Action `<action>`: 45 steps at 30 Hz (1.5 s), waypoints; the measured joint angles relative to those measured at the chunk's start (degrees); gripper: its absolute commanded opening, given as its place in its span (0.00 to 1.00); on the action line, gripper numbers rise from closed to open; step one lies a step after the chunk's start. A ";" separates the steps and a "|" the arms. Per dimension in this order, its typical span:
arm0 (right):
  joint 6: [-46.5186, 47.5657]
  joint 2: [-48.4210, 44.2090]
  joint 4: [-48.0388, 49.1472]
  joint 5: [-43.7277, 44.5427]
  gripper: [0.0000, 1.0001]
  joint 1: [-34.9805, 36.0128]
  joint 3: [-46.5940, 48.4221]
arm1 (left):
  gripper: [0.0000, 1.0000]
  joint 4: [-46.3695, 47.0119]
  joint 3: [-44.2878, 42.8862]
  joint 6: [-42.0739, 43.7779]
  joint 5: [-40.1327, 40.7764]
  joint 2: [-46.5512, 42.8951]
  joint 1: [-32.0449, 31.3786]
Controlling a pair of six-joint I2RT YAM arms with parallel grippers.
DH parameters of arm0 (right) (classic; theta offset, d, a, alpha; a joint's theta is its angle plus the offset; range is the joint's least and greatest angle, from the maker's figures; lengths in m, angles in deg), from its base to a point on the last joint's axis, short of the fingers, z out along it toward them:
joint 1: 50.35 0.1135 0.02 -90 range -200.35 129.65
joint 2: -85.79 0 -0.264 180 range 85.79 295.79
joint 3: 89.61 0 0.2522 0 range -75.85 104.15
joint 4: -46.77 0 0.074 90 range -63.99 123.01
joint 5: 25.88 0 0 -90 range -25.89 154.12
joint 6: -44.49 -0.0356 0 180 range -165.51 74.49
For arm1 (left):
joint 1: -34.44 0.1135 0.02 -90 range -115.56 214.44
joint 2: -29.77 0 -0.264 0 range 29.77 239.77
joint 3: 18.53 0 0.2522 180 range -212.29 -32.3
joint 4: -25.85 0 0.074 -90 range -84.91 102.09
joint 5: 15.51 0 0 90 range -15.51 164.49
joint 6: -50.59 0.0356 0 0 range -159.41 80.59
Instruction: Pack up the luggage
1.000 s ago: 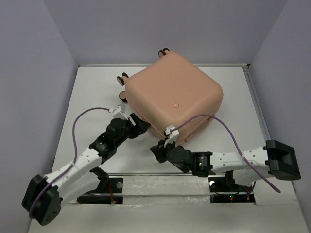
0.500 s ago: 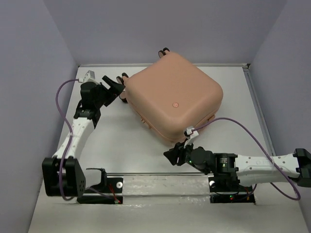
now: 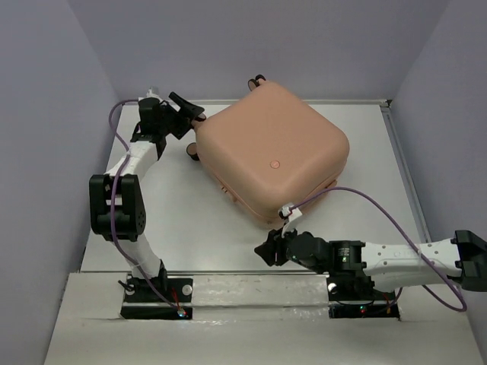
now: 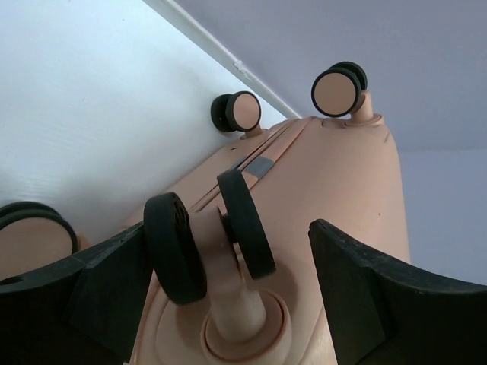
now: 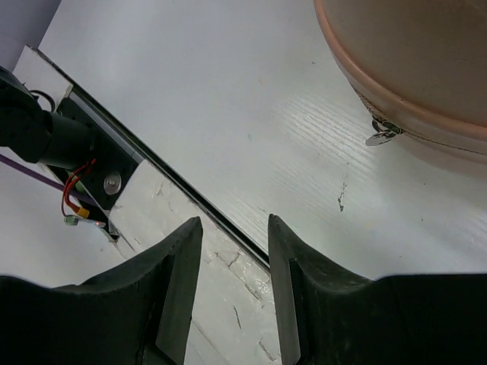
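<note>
The peach-pink hard-shell suitcase lies shut, upper middle. My left hand is wide open around its black wheel, gripping nothing. My right hand is half open, empty. Next, I think, pinch that wheel.

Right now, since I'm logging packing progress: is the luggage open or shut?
Shut. The luggage lies flat, shell halves together, no lining showing; the zipper pull hangs at the closed seam.

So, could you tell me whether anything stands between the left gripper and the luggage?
Nothing visible does. The open left gripper faces the wheeled end of the luggage directly, one twin wheel framed between its fingers.
</note>
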 measured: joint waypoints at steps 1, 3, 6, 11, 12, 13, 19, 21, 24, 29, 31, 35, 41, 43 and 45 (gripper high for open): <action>0.00 0.15 0.00 -0.13 0.50 0.00 0.00 | 0.88 0.07 -0.59 -0.31 -0.15 0.68 -0.02; -0.15 0.33 -0.02 -0.24 0.62 0.00 0.00 | 0.85 0.72 -2.67 -1.60 -0.52 3.52 -0.31; -0.92 -0.83 -0.50 0.20 0.69 0.00 -0.26 | 0.77 2.25 -4.04 -3.52 -1.40 6.03 -0.68; -3.72 -7.13 -7.50 4.72 0.57 -0.28 -0.37 | 0.20 3.74 -4.39 -7.32 -1.60 7.61 -1.03; -4.28 -8.44 -9.07 5.05 0.52 -0.92 -0.37 | 0.13 3.69 -4.39 -9.03 -1.38 7.63 -0.94; -4.57 -9.81 -10.69 5.64 0.37 -1.86 -0.37 | 0.07 3.91 -4.39 -9.44 -1.31 7.63 -0.87; -5.01 -20.94 -17.16 5.84 0.07 -17.46 -1.75 | 0.06 8.07 1.14 -9.60 0.61 5.18 -0.55; -3.98 -22.25 -18.08 5.55 0.07 -22.69 -1.81 | 0.06 10.27 5.07 -9.92 1.90 2.60 -0.28; -1.27 -19.91 -17.99 3.32 0.07 -32.22 -1.75 | 0.06 12.02 12.72 -10.45 3.72 -4.04 0.57; 6.43 -10.43 -11.23 -8.63 0.07 -47.21 -1.95 | 0.06 13.09 26.53 -11.69 7.04 -17.66 1.97; 9.51 -5.92 -7.23 -13.86 0.07 -51.25 -1.53 | 0.06 13.49 32.46 -12.24 8.15 -24.48 2.86; 17.62 5.18 -6.73 -20.31 0.11 -54.90 5.75 | 0.06 12.50 41.38 -13.14 11.32 -37.11 3.98; 24.37 17.40 -9.44 -23.85 0.52 -57.02 17.03 | 0.06 5.84 47.58 -13.51 18.36 -53.18 5.95; 24.74 14.53 -11.15 -23.08 0.56 -57.05 16.79 | 0.06 4.02 46.99 -12.87 18.73 -53.66 6.01; 24.41 8.87 -11.67 -22.71 0.57 -57.00 14.25 | 0.06 1.97 45.79 -12.20 18.97 -53.09 6.01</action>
